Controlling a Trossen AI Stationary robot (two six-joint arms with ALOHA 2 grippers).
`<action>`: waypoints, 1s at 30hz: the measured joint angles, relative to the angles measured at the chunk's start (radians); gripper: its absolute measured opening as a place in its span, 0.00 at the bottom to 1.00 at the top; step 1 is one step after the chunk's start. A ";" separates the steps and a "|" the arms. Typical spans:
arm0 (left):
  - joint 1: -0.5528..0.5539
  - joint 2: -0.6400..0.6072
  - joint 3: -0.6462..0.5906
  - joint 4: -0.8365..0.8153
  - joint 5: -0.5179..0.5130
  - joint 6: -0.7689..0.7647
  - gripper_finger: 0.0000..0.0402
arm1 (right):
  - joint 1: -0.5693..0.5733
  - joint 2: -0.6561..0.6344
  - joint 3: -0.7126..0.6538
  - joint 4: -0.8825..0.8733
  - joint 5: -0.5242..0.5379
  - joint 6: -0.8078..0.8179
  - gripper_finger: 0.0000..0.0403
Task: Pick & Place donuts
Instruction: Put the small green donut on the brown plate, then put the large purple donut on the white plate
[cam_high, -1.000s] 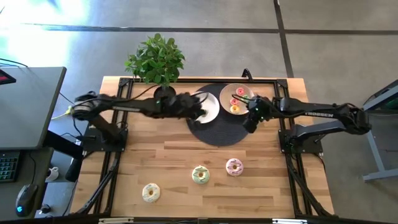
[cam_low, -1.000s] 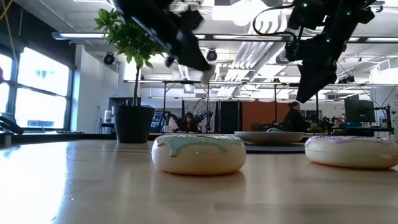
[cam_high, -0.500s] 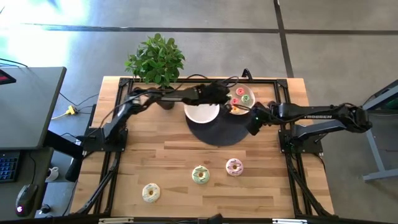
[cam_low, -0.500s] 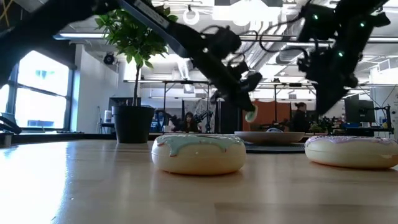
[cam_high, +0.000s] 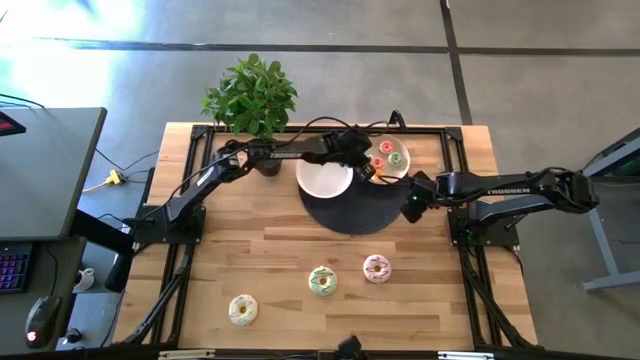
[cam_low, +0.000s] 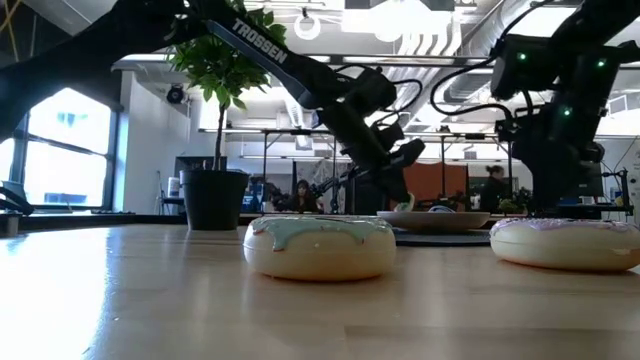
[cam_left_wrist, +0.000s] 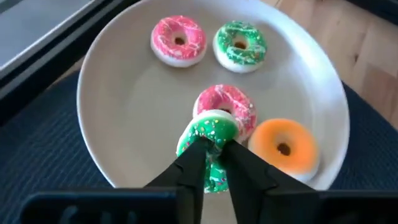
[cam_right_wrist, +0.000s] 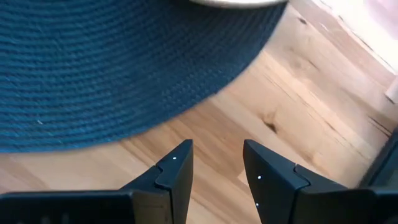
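My left gripper (cam_left_wrist: 210, 142) is shut on a tiny green sprinkled donut (cam_left_wrist: 211, 127) low over the right-hand plate (cam_high: 398, 172). On that plate lie a pink donut (cam_left_wrist: 179, 40), a green one (cam_left_wrist: 240, 43), a pink-red one (cam_left_wrist: 233, 102) and an orange one (cam_left_wrist: 283, 144). Three larger donuts rest flat on the wood: pale yellow (cam_high: 243, 309), green-cream (cam_high: 322, 281) and pink (cam_high: 376, 268). My right gripper (cam_high: 410, 205) is open, down by the mat's right edge and pointing at bare wood (cam_right_wrist: 249, 106). My left gripper pinches the tiny green donut between its two fingers, on the ring's near side (cam_left_wrist: 214, 134). The fingers slant down from the table's left. The donut stands tilted in front of the pink-red one; I cannot tell whether it touches that donut or the plate.
A second white plate (cam_high: 325, 180) sits bare on the round dark mat (cam_high: 350, 212), left of the filled plate. A potted plant (cam_high: 250, 100) stands at the far edge. Bare wood lies between the mat and the three large donuts.
My left gripper has swung from over the bare left plate toward the table's right and dropped low over the filled plate, carrying the green donut. My right gripper has drawn back from that plate toward the near-right and come down by the mat's edge.
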 joint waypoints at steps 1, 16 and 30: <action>0.000 0.000 0.000 0.001 0.000 0.000 0.17 | 0.000 0.000 0.000 0.010 0.000 -0.003 0.34; 0.000 0.000 0.020 -0.047 0.017 -0.049 0.30 | -0.012 0.000 0.001 0.406 0.131 -0.200 0.34; 0.000 -0.077 0.331 -0.681 0.044 0.094 0.30 | 0.000 0.000 -0.001 0.534 -0.022 -0.252 0.34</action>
